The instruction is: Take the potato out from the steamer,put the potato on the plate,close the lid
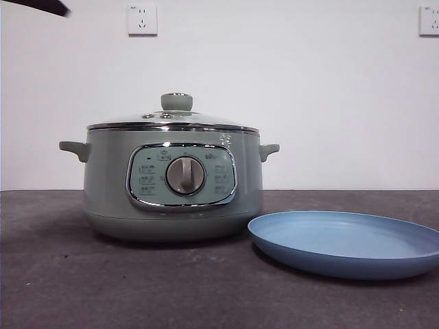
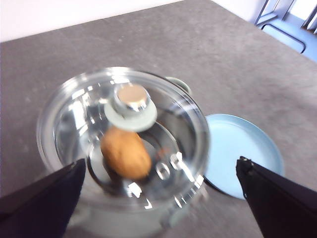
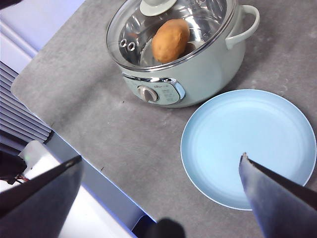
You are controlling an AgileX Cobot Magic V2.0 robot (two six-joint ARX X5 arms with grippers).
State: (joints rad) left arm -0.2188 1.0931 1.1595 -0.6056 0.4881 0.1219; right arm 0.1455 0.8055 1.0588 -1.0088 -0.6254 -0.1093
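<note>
The pale green steamer (image 1: 171,181) stands on the dark table with its glass lid (image 1: 175,118) on. Through the lid the orange-brown potato (image 2: 125,152) lies inside the pot; it also shows in the right wrist view (image 3: 170,39). The empty light-blue plate (image 1: 346,241) lies on the table beside the steamer, to the right in the front view. My left gripper (image 2: 158,198) is open, high above the lid (image 2: 124,134) and its knob (image 2: 130,106). My right gripper (image 3: 158,198) is open, high above the plate (image 3: 247,144) and the table's edge.
The steamer's control panel and silver dial (image 1: 185,175) face the front camera. Its side handles (image 1: 74,149) stick out left and right. A black arm tip (image 1: 41,5) shows at the top left corner. The table's near edge (image 3: 74,158) shows in the right wrist view.
</note>
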